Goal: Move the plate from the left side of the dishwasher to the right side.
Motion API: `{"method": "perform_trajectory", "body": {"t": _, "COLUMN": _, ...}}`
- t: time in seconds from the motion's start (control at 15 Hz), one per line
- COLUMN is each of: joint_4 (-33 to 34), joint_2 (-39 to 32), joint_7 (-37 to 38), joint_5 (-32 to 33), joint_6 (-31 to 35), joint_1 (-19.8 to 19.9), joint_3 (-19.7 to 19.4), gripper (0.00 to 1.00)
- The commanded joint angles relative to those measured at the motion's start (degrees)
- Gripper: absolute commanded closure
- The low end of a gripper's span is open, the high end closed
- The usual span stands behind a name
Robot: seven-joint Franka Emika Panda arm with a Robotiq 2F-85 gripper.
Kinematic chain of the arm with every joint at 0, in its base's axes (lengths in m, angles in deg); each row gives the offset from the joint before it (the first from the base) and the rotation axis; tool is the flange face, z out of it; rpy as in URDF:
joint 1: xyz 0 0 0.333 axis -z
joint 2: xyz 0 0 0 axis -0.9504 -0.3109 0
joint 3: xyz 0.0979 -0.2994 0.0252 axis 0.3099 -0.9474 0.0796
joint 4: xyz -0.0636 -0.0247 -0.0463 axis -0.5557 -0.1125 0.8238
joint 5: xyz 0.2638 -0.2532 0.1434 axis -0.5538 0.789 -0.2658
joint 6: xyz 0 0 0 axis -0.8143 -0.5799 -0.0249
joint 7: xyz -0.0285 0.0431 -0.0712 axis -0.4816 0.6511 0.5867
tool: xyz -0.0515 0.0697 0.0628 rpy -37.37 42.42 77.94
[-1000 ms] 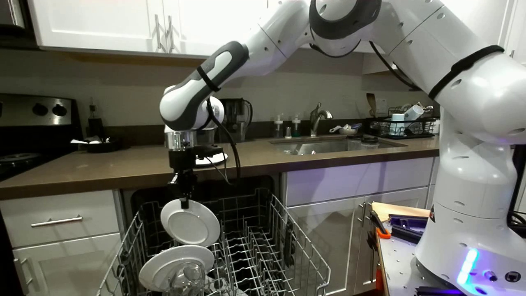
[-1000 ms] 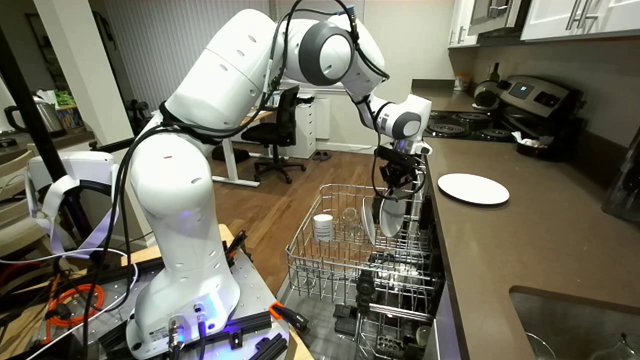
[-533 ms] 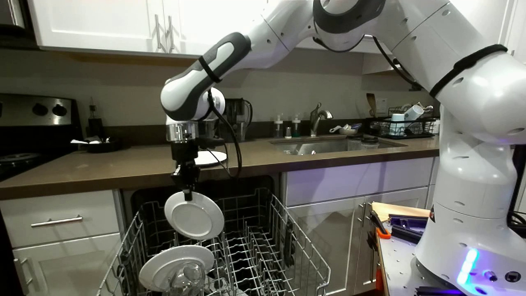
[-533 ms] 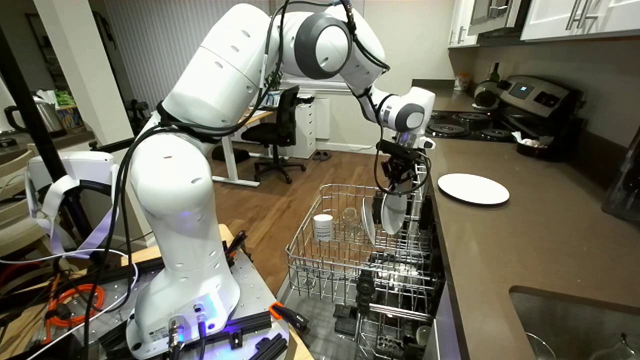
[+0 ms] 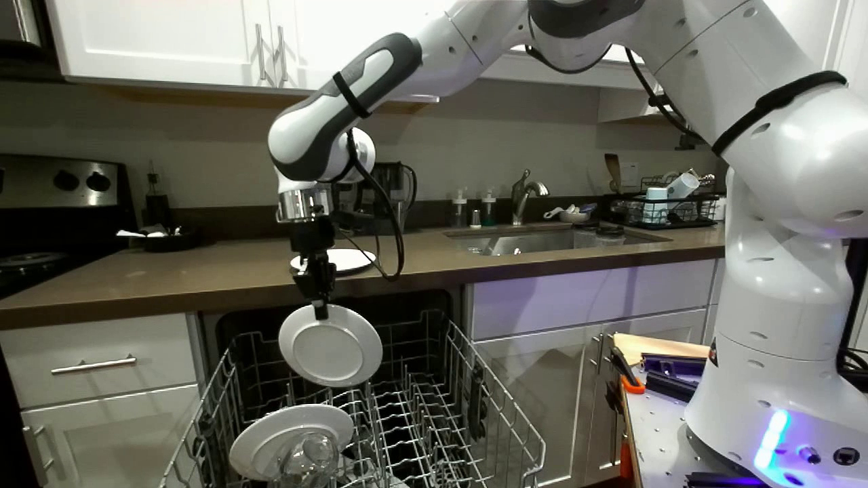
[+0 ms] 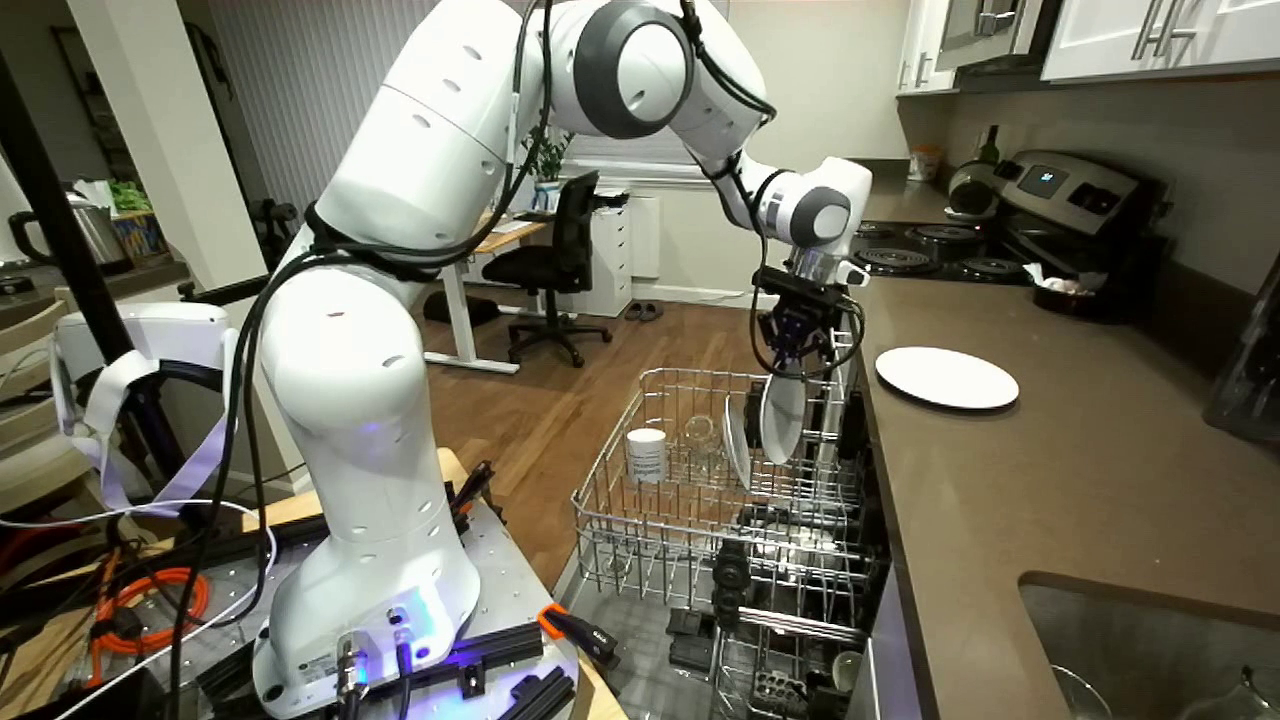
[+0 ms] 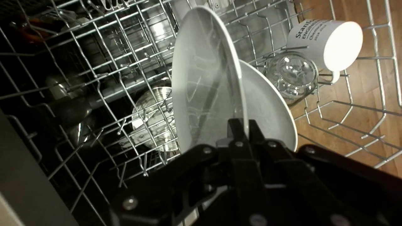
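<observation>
The Robotiq gripper (image 7: 246, 128), fingers almost together, pinched the small white plate (image 5: 330, 346) by its upper rim; in an exterior view the plate hung below, roughly upright, left of centre over the dishwasher rack (image 5: 419, 413), near a wider white dish (image 5: 281, 432).

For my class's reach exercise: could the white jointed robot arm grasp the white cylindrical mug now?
Probably not: its black claw grips a glossy round white plate, and a round white dish and clear glass sit between claw and mug.
</observation>
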Motion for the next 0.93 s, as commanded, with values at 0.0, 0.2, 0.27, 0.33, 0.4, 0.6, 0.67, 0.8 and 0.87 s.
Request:
{"method": "perform_trajectory", "body": {"t": 0.0, "joint_4": -5.2, "joint_2": 5.0, "joint_7": -3.3, "joint_5": 0.8, "joint_6": -1.1, "joint_1": 0.1, "joint_3": -0.4, "gripper": 0.98}}
{"method": "perform_trajectory", "body": {"t": 0.2, "joint_4": -3.3, "joint_2": 2.4, "joint_7": -1.7, "joint_5": -0.1, "joint_6": -0.1, "joint_1": -0.3, "joint_3": -0.7, "gripper": 0.94}}
{"method": "perform_trajectory", "body": {"t": 0.27, "joint_4": -3.9, "joint_2": 3.1, "joint_7": -1.7, "joint_5": -0.1, "joint_6": -0.1, "joint_1": -0.3, "joint_3": -0.7, "gripper": 0.94}}
{"method": "perform_trajectory", "body": {"t": 0.33, "joint_4": -4.4, "joint_2": 3.6, "joint_7": -1.7, "joint_5": -0.1, "joint_6": -0.1, "joint_1": -0.3, "joint_3": -0.8, "gripper": 0.94}}
{"method": "perform_trajectory", "body": {"t": 0.4, "joint_4": -4.7, "joint_2": 3.9, "joint_7": -1.7, "joint_5": -0.1, "joint_6": -0.1, "joint_1": -0.3, "joint_3": -0.8, "gripper": 0.94}}
{"method": "perform_trajectory", "body": {"t": 0.6, "joint_4": -5.1, "joint_2": 4.4, "joint_7": -2.4, "joint_5": 0.4, "joint_6": -0.5, "joint_1": -0.4, "joint_3": -0.8, "gripper": 0.98}}
{"method": "perform_trajectory", "body": {"t": 0.67, "joint_4": -5.3, "joint_2": 4.5, "joint_7": -2.7, "joint_5": 0.5, "joint_6": -0.8, "joint_1": -0.2, "joint_3": -0.8, "gripper": 0.98}}
{"method": "perform_trajectory", "body": {"t": 0.8, "joint_4": -5.8, "joint_2": 4.6, "joint_7": -2.9, "joint_5": 1.1, "joint_6": -1.2, "joint_1": -0.2, "joint_3": -1.2, "gripper": 0.98}}
{"method": "perform_trajectory", "body": {"t": 0.87, "joint_4": -6.1, "joint_2": 4.8, "joint_7": -3.2, "joint_5": 1.3, "joint_6": -1.5, "joint_1": 0.0, "joint_3": -1.3, "gripper": 0.98}}
